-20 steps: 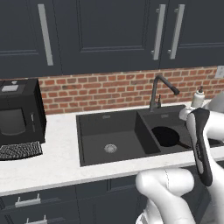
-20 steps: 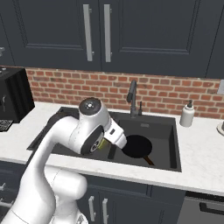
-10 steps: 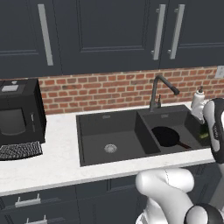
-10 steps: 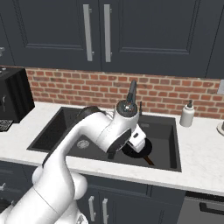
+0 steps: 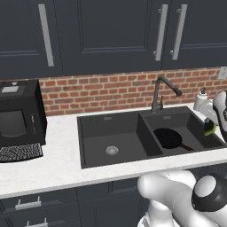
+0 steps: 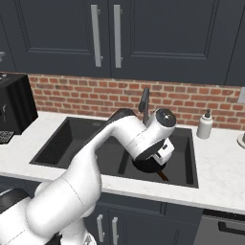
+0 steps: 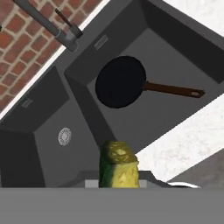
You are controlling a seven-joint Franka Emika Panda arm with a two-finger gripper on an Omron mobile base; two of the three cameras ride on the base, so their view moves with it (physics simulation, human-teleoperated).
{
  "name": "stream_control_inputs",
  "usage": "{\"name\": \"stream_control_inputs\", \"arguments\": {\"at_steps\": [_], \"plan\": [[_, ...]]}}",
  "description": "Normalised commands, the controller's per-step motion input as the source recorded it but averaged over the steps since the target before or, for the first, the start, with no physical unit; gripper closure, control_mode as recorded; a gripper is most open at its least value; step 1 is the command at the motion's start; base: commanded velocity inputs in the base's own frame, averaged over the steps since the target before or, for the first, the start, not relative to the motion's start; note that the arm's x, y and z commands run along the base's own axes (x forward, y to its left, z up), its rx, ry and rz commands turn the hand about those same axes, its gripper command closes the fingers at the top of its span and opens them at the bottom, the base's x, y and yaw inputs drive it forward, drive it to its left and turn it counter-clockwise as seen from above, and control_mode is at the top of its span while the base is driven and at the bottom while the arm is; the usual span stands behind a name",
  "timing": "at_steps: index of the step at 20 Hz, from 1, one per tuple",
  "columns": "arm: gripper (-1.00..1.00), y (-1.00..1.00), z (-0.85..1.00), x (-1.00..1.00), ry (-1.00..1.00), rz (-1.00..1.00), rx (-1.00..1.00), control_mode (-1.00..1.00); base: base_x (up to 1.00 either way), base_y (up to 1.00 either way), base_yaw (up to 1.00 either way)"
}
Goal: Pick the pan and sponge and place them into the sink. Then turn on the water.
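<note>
1. Jaws point(image 7: 119, 186): pinched on the sponge point(image 7: 118, 166), green and yellow, at the near edge of the hand view; in the left base view the sponge point(image 5: 209, 128) hangs over the right side of the sink.
2. Surface point(image 7: 188, 140): white, speckled, bordering the sink point(image 5: 88, 142) in front.
3. Pan point(image 7: 120, 82): lies flat in the smaller right basin, its brown handle point(image 7: 175, 90) pointing toward the basin's outer wall. Judged done: pan placement.
4. Left basin: holds only its silver drain point(image 5: 112, 150).
5. Faucet point(image 5: 160, 91): dark gooseneck behind the divider, no water visible.
6. Remaining, by judgement: lower and release the sponge into a basin, then turn on the faucet.
</note>
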Motion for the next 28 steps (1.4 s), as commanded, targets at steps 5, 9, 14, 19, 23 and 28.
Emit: {"name": "stream_control_inputs", "arguments": {"at_steps": [5, 9, 14, 19, 23, 28], "plan": [[1.00, -0.01, -0.50, 0.29, 0.00, 0.00, 0.01, -1.00, 0.00, 0.00, 0.00], [1.00, 0.00, -0.53, 0.31, 0.00, 0.00, 0.00, -1.00, 0.00, 0.00, 0.00], [1.00, -0.03, -0.42, 0.32, 0.00, 0.00, 0.02, -1.00, 0.00, 0.00, 0.00], [1.00, -0.18, -0.26, 0.34, 0.05, 0.05, 0.07, -1.00, 0.00, 0.00, 0.00], [1.00, -0.11, -0.29, 0.38, 0.09, 0.04, 0.05, -1.00, 0.00, 0.00, 0.00], [1.00, -0.04, -0.26, 0.50, 0.12, 0.01, 0.05, -1.00, 0.00, 0.00, 0.00]]}}
